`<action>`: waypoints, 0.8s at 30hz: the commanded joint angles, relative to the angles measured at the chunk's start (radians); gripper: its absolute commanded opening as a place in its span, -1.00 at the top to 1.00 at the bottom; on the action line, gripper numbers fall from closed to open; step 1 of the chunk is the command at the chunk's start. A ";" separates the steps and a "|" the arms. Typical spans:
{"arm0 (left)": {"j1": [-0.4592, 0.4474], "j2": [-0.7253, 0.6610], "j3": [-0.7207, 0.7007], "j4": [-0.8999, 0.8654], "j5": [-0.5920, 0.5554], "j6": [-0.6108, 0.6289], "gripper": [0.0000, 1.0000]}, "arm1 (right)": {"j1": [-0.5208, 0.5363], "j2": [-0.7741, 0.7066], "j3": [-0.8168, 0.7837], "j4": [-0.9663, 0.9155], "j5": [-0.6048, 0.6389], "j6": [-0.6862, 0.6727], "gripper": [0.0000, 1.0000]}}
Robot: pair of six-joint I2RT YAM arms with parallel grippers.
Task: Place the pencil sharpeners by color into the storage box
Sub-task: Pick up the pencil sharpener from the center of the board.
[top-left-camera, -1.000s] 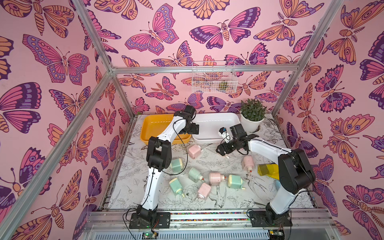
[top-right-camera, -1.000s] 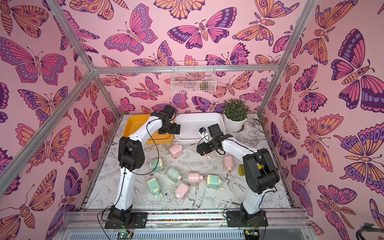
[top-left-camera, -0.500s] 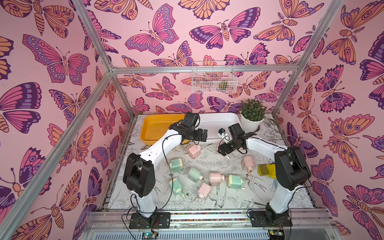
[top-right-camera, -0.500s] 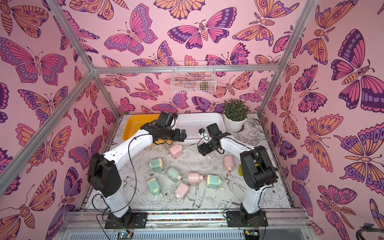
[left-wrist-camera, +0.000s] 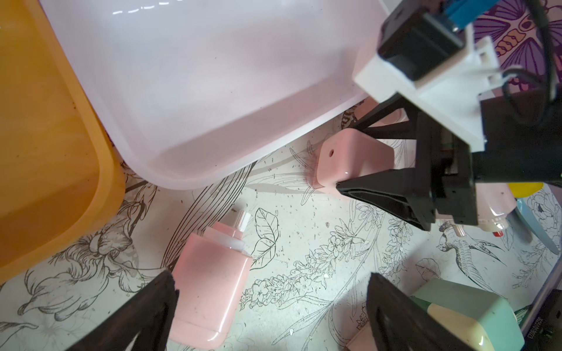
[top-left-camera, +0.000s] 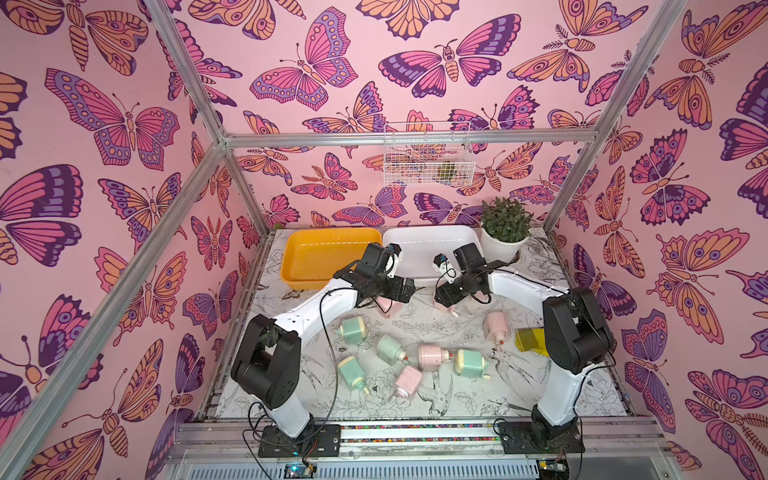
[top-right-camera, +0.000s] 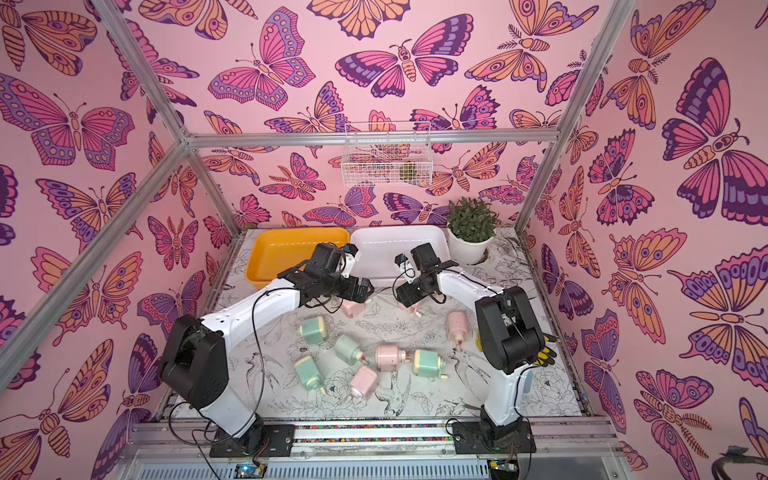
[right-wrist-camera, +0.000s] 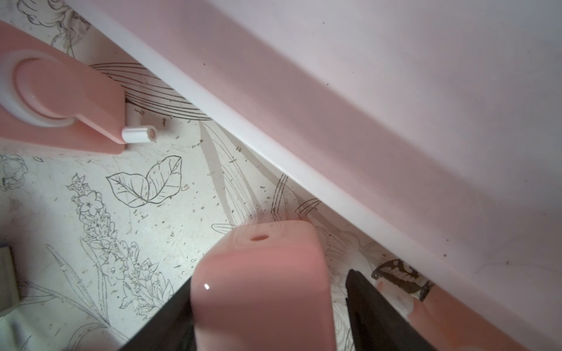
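Observation:
Two storage boxes stand at the back in both top views, a yellow one (top-left-camera: pixel 293 257) and a white one (top-left-camera: pixel 419 251), both bare inside. My right gripper (right-wrist-camera: pixel 269 278) is open astride a pink pencil sharpener (right-wrist-camera: pixel 261 288) beside the white box (right-wrist-camera: pixel 395 106). One finger touches it and a gap shows at the other. My left gripper (left-wrist-camera: pixel 270 279) hangs open over a second pink sharpener (left-wrist-camera: pixel 209 282), which lies on the mat by one fingertip. Several more sharpeners, pink (top-left-camera: pixel 432 356) and mint green (top-left-camera: pixel 353 330), lie scattered on the mat nearer the front.
A potted plant (top-left-camera: pixel 505 230) stands right of the white box. A translucent yellow piece (top-left-camera: pixel 530 340) lies by the right arm's elbow. A wire basket (top-left-camera: pixel 428 153) hangs on the back wall. The two grippers (top-left-camera: pixel 422 293) are close together in front of the boxes.
My left arm has swung from over the yellow box forward and down over a pink sharpener. The right gripper's jaws have narrowed around its pink sharpener.

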 commanded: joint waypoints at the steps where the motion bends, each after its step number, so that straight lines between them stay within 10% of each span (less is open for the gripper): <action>1: -0.004 -0.024 -0.024 0.021 -0.019 0.078 -1.00 | 0.008 0.022 0.035 -0.052 -0.001 -0.024 -0.40; 13: -0.018 -0.009 -0.014 0.020 -0.059 0.115 -1.00 | 0.008 -0.057 0.006 -0.074 -0.043 -0.051 1.00; 24: -0.019 -0.020 -0.021 0.047 -0.089 0.105 -1.00 | 0.006 -0.214 0.018 -0.135 -0.123 -0.039 1.00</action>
